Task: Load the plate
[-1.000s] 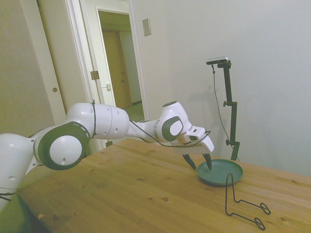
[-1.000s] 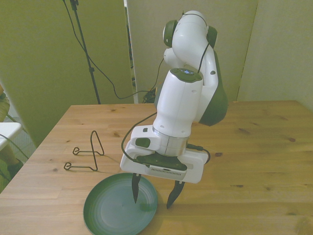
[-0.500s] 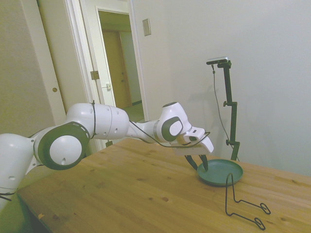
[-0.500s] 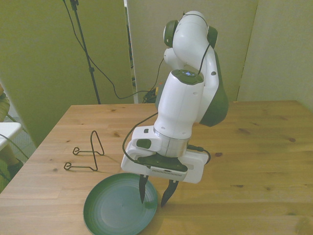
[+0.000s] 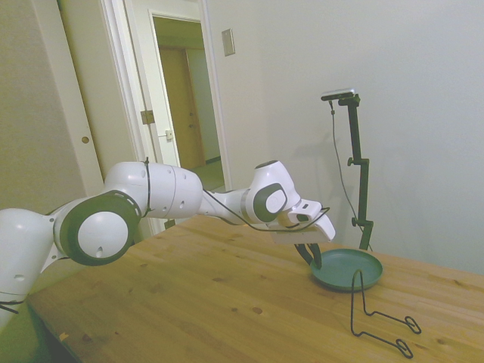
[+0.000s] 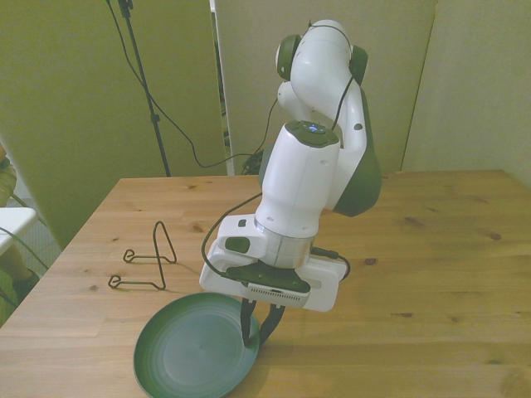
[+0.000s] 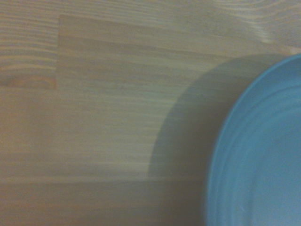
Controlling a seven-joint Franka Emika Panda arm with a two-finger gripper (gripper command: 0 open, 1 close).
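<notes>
Plate (image 6: 187, 356) sits near the table's (image 6: 431, 249) front edge, toward the front view's left, and I have the gripper (image 6: 257, 326) pinched on its rim at the side nearest the arm; fingers look closed onto that edge, one inside the rim and one outside, as far as I can judge from the front and side views. In the side view the plate (image 5: 349, 268) seems to lie flat on the wood. Wrist cam just shows a blurry arc of plate (image 7: 263, 155) over bare boards, no help on the grip. Step in hand, imo: lift and carry the plate to the wire stand (image 6: 145, 265), which is right next to it, toward the front view's left and further back on the table. To do it well I'd raise slow and straight, since a rim pinch on a shallow dish can pivot or slip; keep wrist steady, rotate the plate to near upright only once clear of the table, then lower it into the stand's cradle w/o knocking the light wire frame. Count: 1 plate, 1 wire stand, 1 arm w/ 1 gripper, 1 table.
</notes>
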